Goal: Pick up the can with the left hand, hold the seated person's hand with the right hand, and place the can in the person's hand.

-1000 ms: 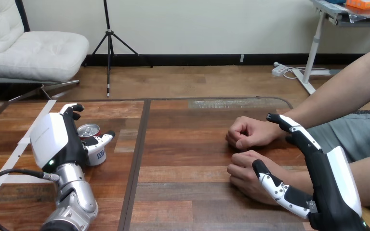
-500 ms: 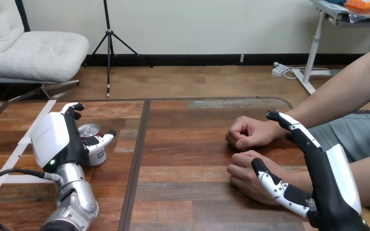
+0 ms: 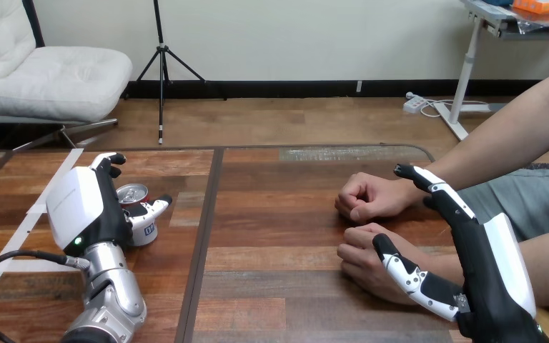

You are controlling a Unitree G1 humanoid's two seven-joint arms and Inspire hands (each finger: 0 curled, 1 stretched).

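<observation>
In the head view, the can (image 3: 132, 194) stood upright on the table (image 3: 286, 214) at the left, red-rimmed with a white side; a small dark mark on that side was too small to read. The left hand (image 3: 86, 207) was wrapped round it, thumb across the front and fingers behind. At the right, the right hand (image 3: 490, 271) was spread, fingers straight, over the person's forearms, right of the two closed hands, near (image 3: 363, 257) and far (image 3: 368, 196); contact could not be told
</observation>
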